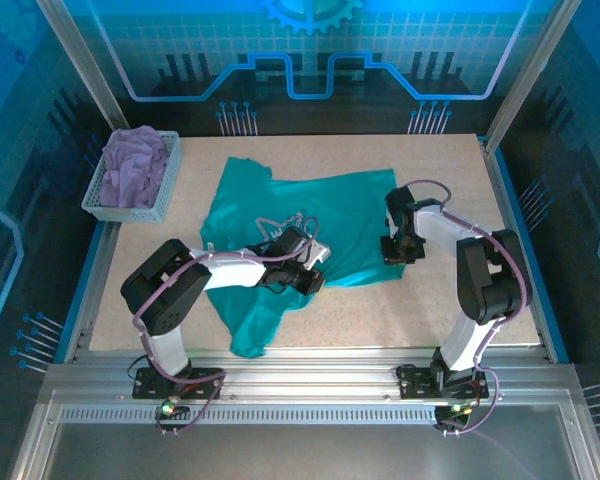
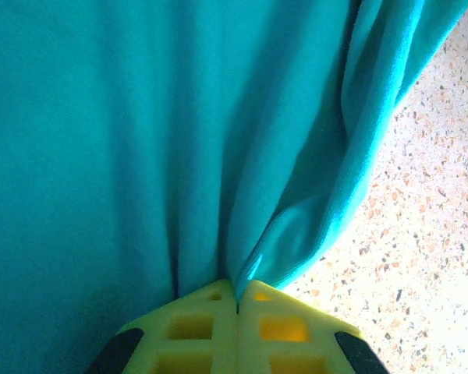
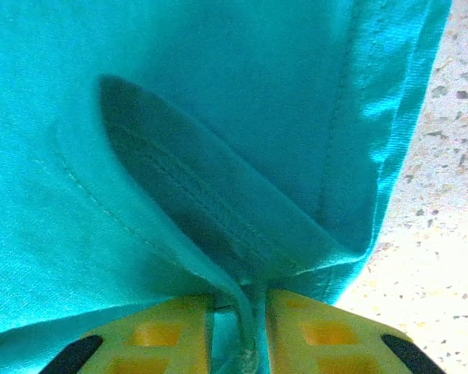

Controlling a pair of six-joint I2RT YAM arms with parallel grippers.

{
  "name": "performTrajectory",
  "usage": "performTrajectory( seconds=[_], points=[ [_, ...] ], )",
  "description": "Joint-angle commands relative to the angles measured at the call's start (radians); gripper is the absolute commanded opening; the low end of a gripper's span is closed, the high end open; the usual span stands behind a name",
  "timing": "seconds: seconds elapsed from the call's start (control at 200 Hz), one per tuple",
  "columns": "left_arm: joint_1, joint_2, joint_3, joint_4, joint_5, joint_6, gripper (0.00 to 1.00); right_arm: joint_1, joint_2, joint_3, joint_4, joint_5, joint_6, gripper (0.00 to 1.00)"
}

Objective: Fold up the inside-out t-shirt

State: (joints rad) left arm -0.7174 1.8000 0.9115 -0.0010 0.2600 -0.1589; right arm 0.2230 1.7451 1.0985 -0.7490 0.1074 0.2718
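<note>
- Teal cloth covered the middle of the bench (image 1: 480, 300): the inside-out t-shirt (image 1: 320, 210) lay mostly flat. Its upper part reached toward the far edge, and a rumpled tail trailed toward the near edge, left of centre.
- The left gripper (image 1: 308, 272) sat on the shirt's near side. In its wrist view the fingers (image 2: 210, 319) were pressed together with a gather of cloth pinched between them.
- The right gripper (image 1: 395, 250) was at the shirt's right-hand edge. Its wrist view showed a narrow slot between the 2 fingers, which were closing on a stitched hem fold.
- A basket (image 1: 98, 200) holding a lavender garment (image 1: 135, 165) stood at the far left corner, well apart from the shirt.
- To my eye the step was a fold carried from 2 pinch points. It would go best with both arms lifting together, just clear of the cloth, and travelling at 1 pace to keep the edge straight.
- The right grip was not yet closed on the hem, so a sharp tug might pull it free. The bunched tail near the left arm would want smoothing before any crease was set.
</note>
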Motion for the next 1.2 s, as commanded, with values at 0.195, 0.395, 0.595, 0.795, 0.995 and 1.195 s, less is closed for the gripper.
performTrajectory(
  seconds=[0.195, 0.395, 0.595, 0.795, 0.995, 1.195],
  points=[
    [-0.003, 0.014, -0.006, 0.005, 0.028, -0.004, 0.0, -0.022, -0.023, -0.015, -0.008, -0.011, -0.015, 0.08],
    [-0.003, -0.023, 0.005, -0.004, 0.02, -0.039, 0.12, -0.025, -0.107, -0.032, -0.005, -0.049, -0.023, 0.0],
    [0.004, -0.291, -0.069, -0.106, -0.101, -0.154, 0.5, -0.042, -0.15, -0.044, 0.053, -0.143, -0.011, 0.0],
    [0.227, -0.405, -0.187, -0.22, -0.086, -0.396, 0.57, -0.091, -0.136, -0.025, 0.087, -0.144, -0.004, 0.0],
    [0.39, -0.262, -0.146, -0.22, -0.034, -0.404, 0.58, -0.2, -0.119, 0.013, 0.117, -0.188, 0.033, 0.0],
    [0.476, -0.043, 0.012, -0.197, -0.019, -0.399, 0.59, -0.221, -0.066, 0.086, 0.112, -0.127, 0.039, 0.0]
  ],
)
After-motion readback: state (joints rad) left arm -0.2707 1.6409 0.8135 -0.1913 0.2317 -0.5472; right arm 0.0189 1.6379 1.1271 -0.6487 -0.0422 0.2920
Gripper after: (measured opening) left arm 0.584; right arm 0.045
